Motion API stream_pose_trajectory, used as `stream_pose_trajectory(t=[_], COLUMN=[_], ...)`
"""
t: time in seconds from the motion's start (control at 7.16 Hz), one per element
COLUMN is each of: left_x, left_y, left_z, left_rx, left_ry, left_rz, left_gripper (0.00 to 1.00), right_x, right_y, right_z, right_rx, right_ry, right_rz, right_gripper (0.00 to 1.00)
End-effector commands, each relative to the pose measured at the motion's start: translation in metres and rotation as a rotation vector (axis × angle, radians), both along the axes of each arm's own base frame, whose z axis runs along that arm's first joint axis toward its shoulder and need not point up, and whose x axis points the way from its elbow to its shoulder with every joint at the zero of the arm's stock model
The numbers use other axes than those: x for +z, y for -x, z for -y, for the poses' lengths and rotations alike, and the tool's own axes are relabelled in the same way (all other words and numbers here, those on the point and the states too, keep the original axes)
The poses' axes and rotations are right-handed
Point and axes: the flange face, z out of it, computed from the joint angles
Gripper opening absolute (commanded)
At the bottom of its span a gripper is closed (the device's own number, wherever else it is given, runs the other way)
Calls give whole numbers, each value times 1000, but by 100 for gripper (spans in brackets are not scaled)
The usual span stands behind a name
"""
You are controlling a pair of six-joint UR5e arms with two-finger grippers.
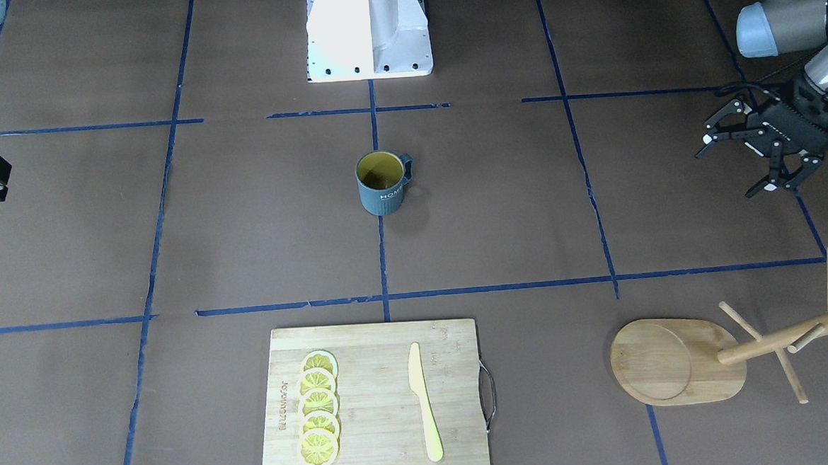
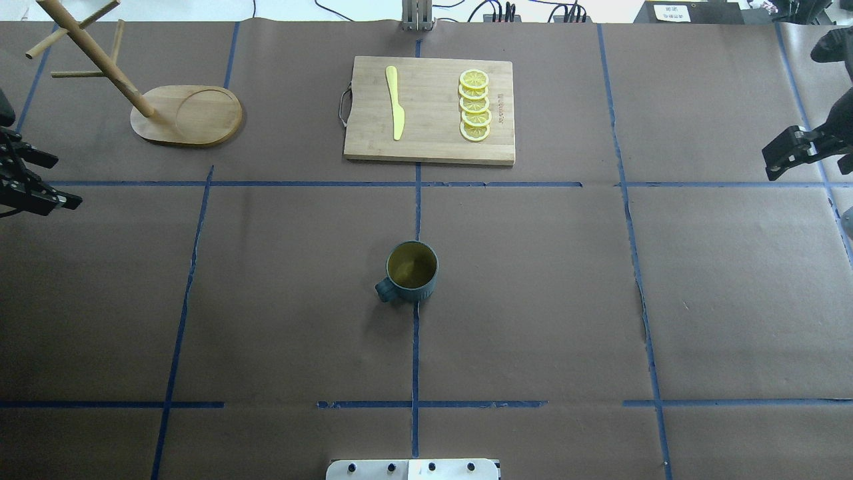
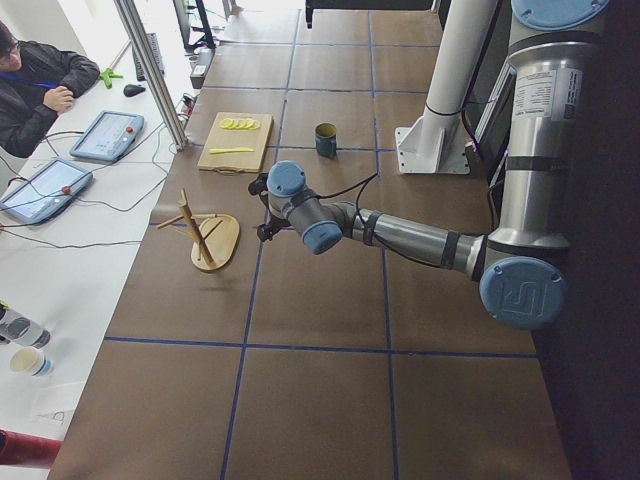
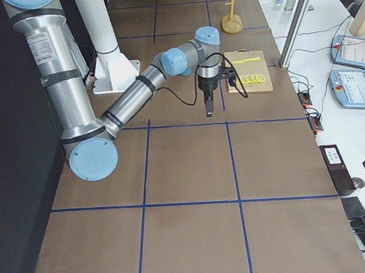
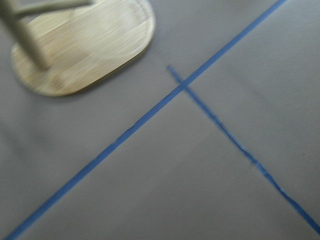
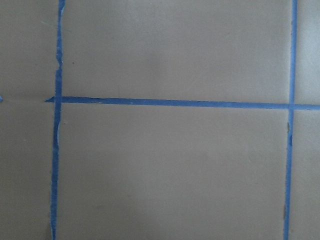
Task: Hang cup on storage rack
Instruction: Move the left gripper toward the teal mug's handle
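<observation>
The dark teal cup with a yellow inside stands upright in the middle of the table, and also shows in the overhead view. Nothing touches it. The bamboo storage rack stands at the far left corner in the overhead view; its pegs are bare. My left gripper is open and empty, hovering beside the rack, well away from the cup. Its wrist view shows the rack's oval base. My right gripper hangs at the table's right edge, only partly in view.
A rectangular bamboo cutting board with a yellow knife and several lemon slices lies at the far middle. The robot's base is at the near edge. Blue tape lines cross the brown table.
</observation>
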Motion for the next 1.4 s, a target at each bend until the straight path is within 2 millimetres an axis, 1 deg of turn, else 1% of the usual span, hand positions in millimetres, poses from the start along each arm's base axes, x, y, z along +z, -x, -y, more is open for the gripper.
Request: stream_pose_trajectory(t=[0.0,0.14,0.28,0.42,0.56,0.7,0.84,0.98,1.12,1.26], left_x=[-59,-87,-104,-119,-131,-135,-138,-145,-149,-156], left_y=[-84,-131,-168,-196,-213,-246,-282,-304,-320,-330], left_z=[-2,-16,-36,-56,-73,-103,-135,-154,-173,-185], left_rx=[-40,-47,22,82,102,67,22,-1,-2,-13], left_ry=[-118,64,52,19,-25,-94,-135,-163,-171,-179], left_rz=[-72,-169,-195,-237,-281,-320,-332,-358,-368,-388], left_gripper=[100,100,100,100,100,100,100,100,100,100], right_x=[22,36,49,69,86,98,104,113,124,146], right_y=[-35,-50,-68,-86,-105,-119,-131,-140,-153,-158], right_z=[-5,-9,-8,-3,-8,-16,-19,-25,-35,-50], right_rx=[-24,-47,-63,-96,-115,-118,-135,-145,-145,-130], right_ry=[-7,-15,-19,-13,-12,-13,-31,-35,-32,-40], right_rz=[1,-6,1,42,71,69,69,68,68,69], right_gripper=[100,100,100,100,100,100,100,100,100,100])
